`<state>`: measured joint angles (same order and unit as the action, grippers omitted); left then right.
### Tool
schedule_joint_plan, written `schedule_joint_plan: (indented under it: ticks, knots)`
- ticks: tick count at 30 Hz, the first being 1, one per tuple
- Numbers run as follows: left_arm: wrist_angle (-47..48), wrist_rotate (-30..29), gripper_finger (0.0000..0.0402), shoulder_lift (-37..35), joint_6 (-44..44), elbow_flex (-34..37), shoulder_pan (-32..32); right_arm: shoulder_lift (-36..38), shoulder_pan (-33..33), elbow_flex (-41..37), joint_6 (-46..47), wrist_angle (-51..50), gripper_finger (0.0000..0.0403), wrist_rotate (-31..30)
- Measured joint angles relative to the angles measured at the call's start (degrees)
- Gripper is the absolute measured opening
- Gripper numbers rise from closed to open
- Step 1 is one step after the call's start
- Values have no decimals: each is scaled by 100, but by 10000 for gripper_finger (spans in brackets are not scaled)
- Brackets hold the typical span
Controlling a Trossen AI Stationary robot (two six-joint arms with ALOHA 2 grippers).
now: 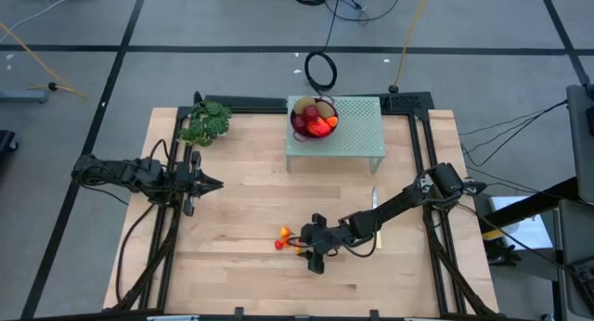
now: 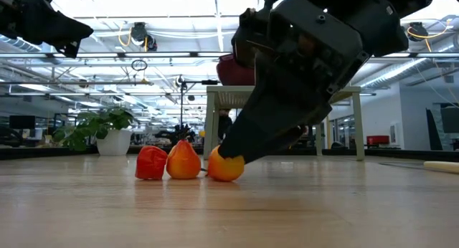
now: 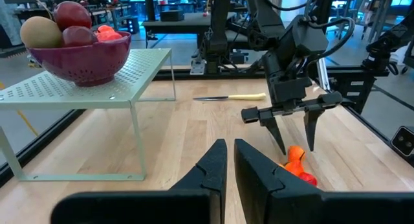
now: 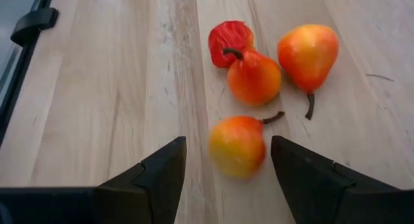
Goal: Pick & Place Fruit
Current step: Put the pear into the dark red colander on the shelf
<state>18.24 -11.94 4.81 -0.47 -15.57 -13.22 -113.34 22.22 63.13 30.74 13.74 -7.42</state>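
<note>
Several tiny orange-red pear-shaped fruits lie on the wooden table near its front edge. The nearest one (image 4: 237, 145) rests on its side between the fingers of my right gripper (image 4: 228, 146), which is open. A finger stands on either side of it with a small gap. Beyond it lie two more orange ones (image 4: 253, 76) (image 4: 308, 50) and a red one (image 4: 231, 37). In the low view the gripper (image 2: 237, 149) hangs right over that fruit (image 2: 226, 167). My left gripper (image 1: 215, 184) waits shut at the table's left, off the table.
A dark red colander bowl (image 1: 314, 118) with a kiwi, red round fruit and orange-red fruit stands on a pale green perforated stand (image 1: 357, 126) at the far middle. A yellow-handled knife (image 1: 375, 210) lies by the right arm. A green leafy bunch (image 1: 206, 121) sits at the far left.
</note>
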Motion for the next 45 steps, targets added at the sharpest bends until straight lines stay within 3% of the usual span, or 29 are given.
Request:
schedule_joint_plan:
  ticks: [17,45]
  knots:
    - [0,0,33,1,24,0,0,2,-15,0,-187,10,222,-302]
    - [-3,0,33,1,22,0,0,2,-136,-2,-490,-286,222,-302]
